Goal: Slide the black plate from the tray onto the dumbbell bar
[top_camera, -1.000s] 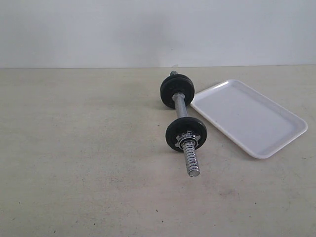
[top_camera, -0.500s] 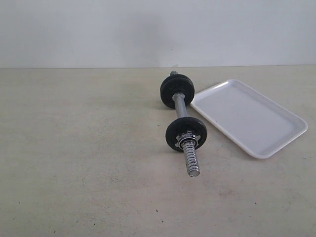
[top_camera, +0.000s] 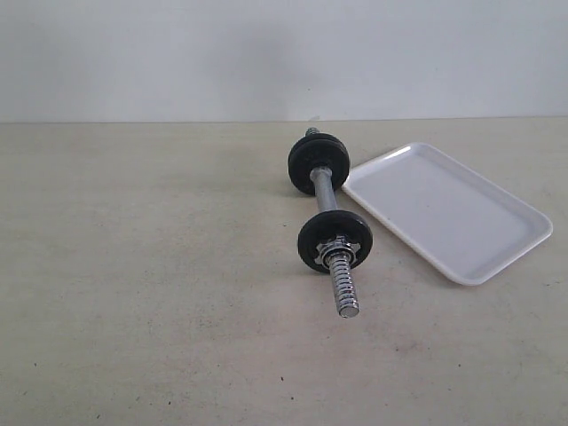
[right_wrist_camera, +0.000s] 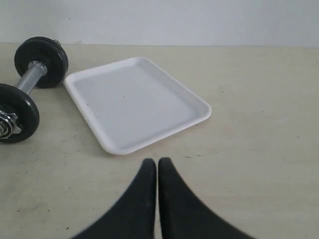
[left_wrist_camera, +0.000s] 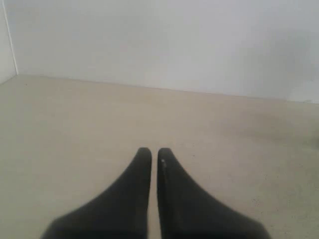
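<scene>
Only the right gripper has moved since the earlier frames, shifting and turning slightly: the dumbbell, the tray and the left arm are where they were.

A pale beige table (top_camera: 133,266) runs back to a plain white wall (top_camera: 266,53). Near the middle of it lies the dumbbell bar (top_camera: 323,190), a short chrome rod pointing roughly towards the viewer. The black plate (top_camera: 335,241) stands on edge on the near part of the bar, with a chrome star-shaped nut (top_camera: 337,248) pressed against its near face. Beyond the nut, the coarse threaded end (top_camera: 343,284) sticks out bare. At the far end sits a second black weight (top_camera: 319,163); it looks thicker, and I cannot tell whether it is one disc or two pressed together.

To the right of the bar lies the white tray (top_camera: 448,213), flat on the table and set at an angle. Its nearest corner is just beside the far weight; whether they touch I cannot tell.

Neither arm shows in the wide view. The left gripper (left_wrist_camera: 154,151) hovers over bare table, its two dark fingers drawn together with only a thin slit between them, holding nothing. The right gripper (right_wrist_camera: 153,162) is likewise closed and holds nothing. It faces the tray (right_wrist_camera: 134,102), with the bar (right_wrist_camera: 31,77) off to one side beyond it.
</scene>
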